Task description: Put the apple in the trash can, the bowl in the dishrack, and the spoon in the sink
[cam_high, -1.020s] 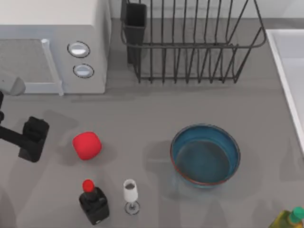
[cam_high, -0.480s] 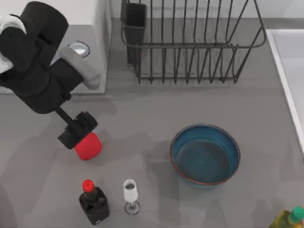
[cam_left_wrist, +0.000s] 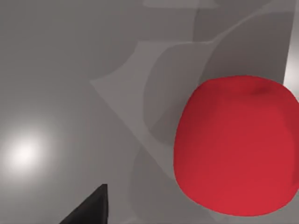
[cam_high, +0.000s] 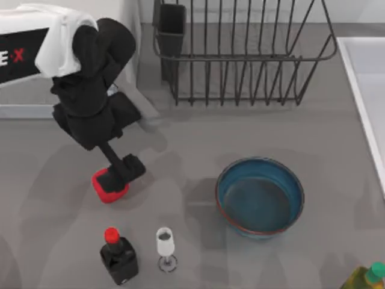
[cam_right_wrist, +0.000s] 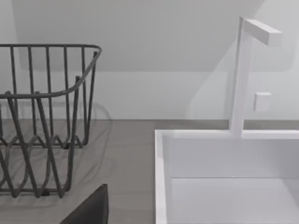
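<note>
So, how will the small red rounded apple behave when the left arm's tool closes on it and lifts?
The small bright-red rounded apple looks smooth, so it may slip or roll aside if the left tool pinches off-centre. It seems solid and small, probably light and stiff.

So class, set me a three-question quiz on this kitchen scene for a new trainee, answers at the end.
1. True or false: the bowl sits in the dishrack.
2. Which gripper is over the apple? A) left B) right
3. Fill in: the wine glass stands between the bowl and the ____.

Key: 1 false, it is on the table. 2 A, the left gripper. 3 black bottle.
</note>
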`<state>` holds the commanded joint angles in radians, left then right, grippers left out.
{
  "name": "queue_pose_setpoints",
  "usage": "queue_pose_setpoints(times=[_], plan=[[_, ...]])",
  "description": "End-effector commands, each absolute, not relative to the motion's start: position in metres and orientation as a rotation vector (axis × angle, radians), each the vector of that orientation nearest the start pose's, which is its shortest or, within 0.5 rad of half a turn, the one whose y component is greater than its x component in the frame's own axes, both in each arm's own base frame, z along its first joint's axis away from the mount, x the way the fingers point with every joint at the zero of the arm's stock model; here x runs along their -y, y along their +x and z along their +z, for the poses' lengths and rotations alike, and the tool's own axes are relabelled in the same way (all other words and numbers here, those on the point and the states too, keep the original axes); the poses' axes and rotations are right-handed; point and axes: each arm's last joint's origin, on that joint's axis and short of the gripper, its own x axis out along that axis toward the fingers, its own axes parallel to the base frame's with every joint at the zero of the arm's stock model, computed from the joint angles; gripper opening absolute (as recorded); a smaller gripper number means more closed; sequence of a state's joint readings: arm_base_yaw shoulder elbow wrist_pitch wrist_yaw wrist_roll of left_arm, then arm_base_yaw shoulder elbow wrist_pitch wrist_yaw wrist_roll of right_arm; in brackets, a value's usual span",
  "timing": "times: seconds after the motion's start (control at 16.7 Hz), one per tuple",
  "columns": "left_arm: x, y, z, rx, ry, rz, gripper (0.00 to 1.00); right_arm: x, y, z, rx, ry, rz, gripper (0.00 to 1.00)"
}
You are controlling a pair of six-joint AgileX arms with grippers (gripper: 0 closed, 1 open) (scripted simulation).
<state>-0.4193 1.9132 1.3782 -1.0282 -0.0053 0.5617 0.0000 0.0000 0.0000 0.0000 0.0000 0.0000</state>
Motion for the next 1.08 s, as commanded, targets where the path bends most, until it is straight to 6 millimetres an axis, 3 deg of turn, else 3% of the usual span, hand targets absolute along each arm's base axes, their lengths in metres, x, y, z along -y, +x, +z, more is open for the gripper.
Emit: queue_pose_setpoints(times=[0.36, 0.84, 1.08], plan=[[0.141, 0.327, 0.175, -1.428, 0.762, -0.751, 1.00, 0.001, 0.106, 0.160, 0.000, 0.000, 0.000, 1.00], [0.142, 0.328, 0.109, -1.425, 0.766, -0.755, 1.00, 0.001, 0.106, 0.160, 0.000, 0.000, 0.000, 1.00], [0.142, 0.328, 0.106, -1.427, 0.766, -0.755, 1.00, 0.001, 0.106, 0.160, 0.000, 0.000, 0.000, 1.00]])
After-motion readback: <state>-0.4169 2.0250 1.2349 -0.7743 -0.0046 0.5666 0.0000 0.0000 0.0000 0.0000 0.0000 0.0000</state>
